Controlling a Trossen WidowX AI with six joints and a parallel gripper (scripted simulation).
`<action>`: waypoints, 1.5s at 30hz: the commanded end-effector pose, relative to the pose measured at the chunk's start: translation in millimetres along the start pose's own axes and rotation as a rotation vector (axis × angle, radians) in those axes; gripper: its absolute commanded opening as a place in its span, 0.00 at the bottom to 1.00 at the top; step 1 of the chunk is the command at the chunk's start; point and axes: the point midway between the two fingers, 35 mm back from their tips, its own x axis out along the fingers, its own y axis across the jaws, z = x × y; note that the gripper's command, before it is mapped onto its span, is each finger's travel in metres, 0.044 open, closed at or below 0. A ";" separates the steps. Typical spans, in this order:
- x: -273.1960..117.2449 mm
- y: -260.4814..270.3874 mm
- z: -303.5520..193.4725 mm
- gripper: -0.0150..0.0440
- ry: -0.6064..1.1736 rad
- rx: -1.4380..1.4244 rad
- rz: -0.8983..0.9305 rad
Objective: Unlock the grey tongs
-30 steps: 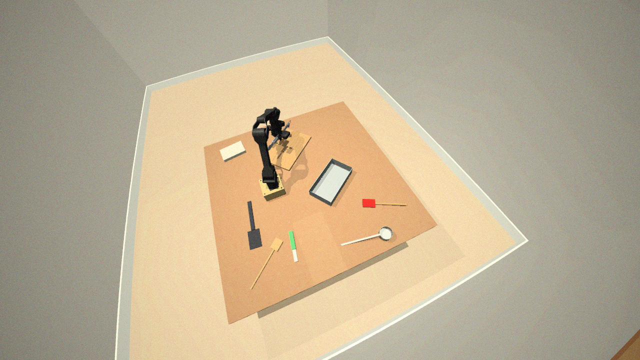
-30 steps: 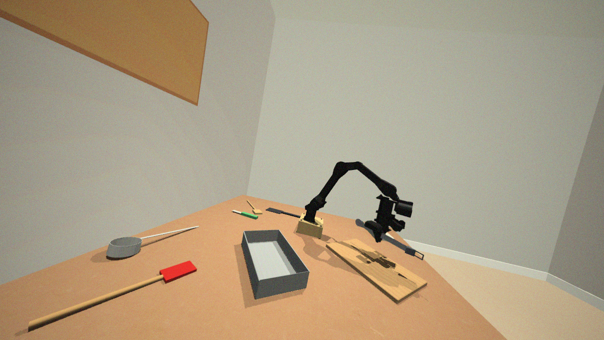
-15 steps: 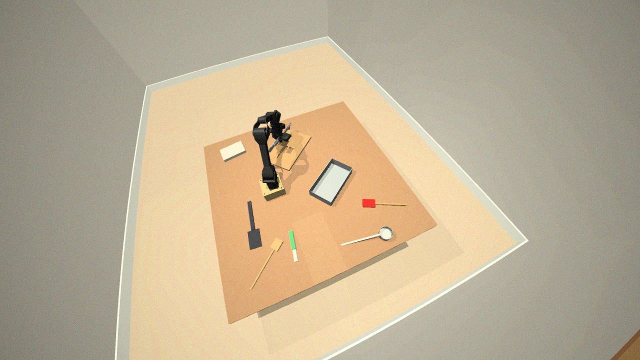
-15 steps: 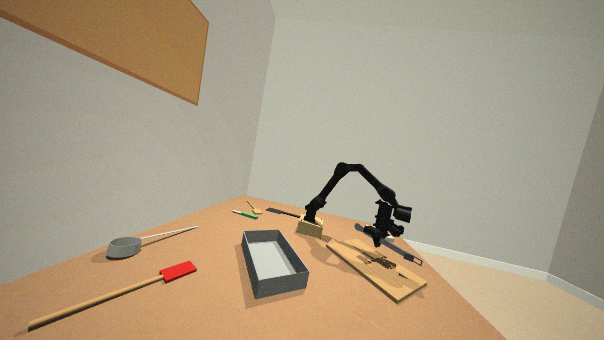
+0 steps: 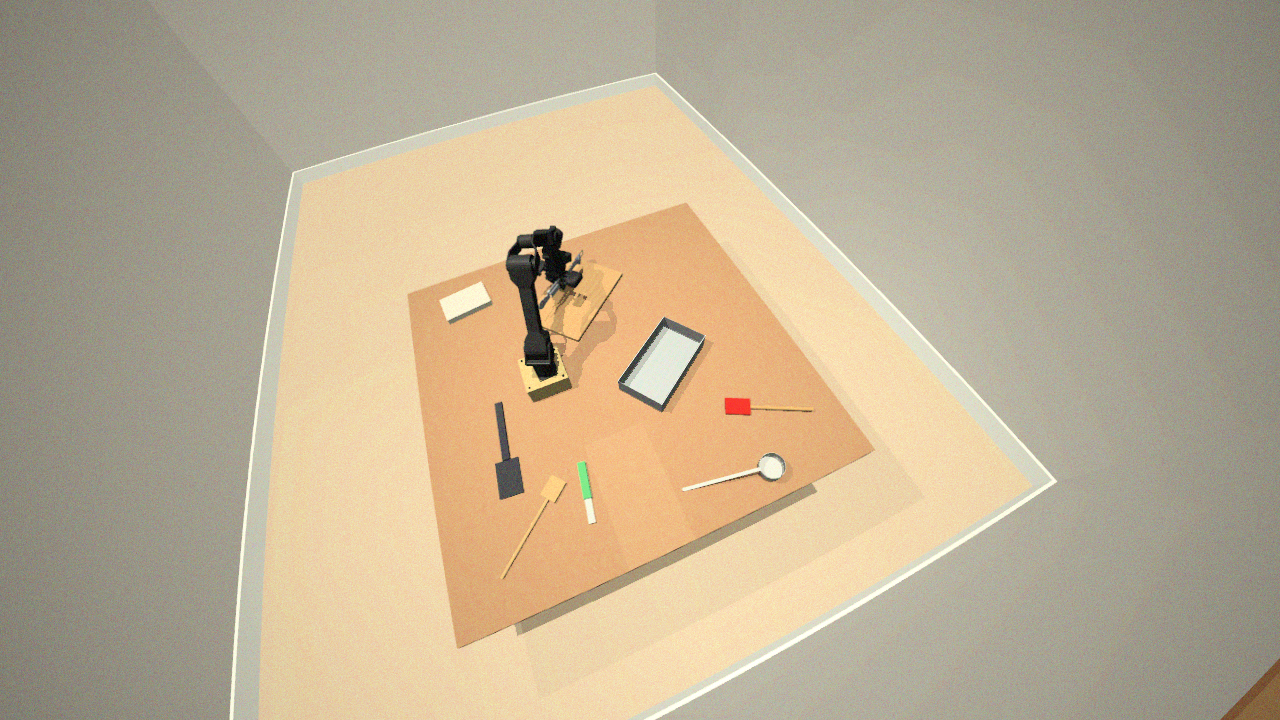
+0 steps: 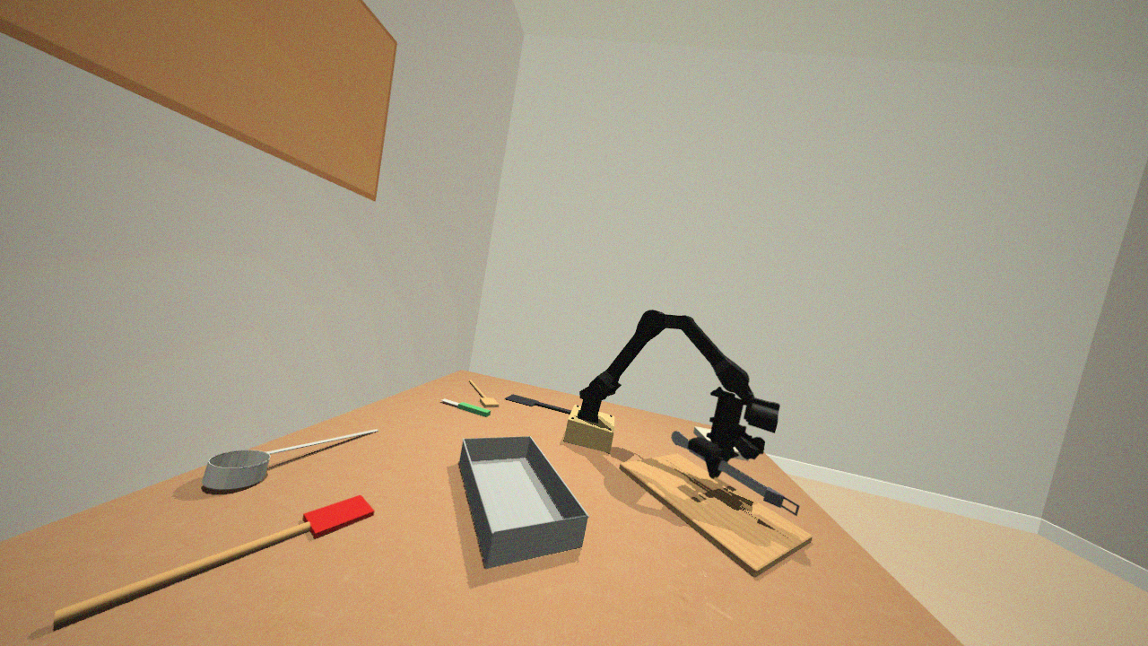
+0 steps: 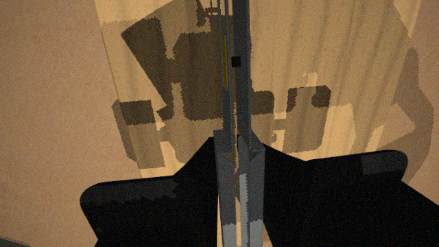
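The black two-fingered hand (image 6: 713, 463) is clamped tight on the long grey metal tongs (image 6: 750, 482), holding them low over the pale grained wooden board (image 6: 714, 526), near-level and arms together, presumably lining up the set-down, well clear of the grey rectangular roasting tin (image 6: 520, 542).

The top view sits high above the room and looks steeply down from far off, taking in the whole table (image 5: 716, 501), the floor around it and the wall bases. The exterior view stands low at the table's near edge, close to the tin (image 6: 513, 498), and faces across the table towards the far wall corner. The wrist view rides on the gripper (image 7: 236, 192) and looks straight down along the tongs (image 7: 240, 103) at the board (image 7: 309, 51), very near. All three share the board; the top and exterior views also share the arm (image 5: 528, 304) and the tin.
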 end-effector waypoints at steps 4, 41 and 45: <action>0.9 -0.1 -0.3 0.09 0.000 0.000 0.000; -77.1 -143.1 1.5 1.00 -0.003 0.004 -0.012; -81.7 -151.0 -0.8 1.00 -0.003 0.004 -0.012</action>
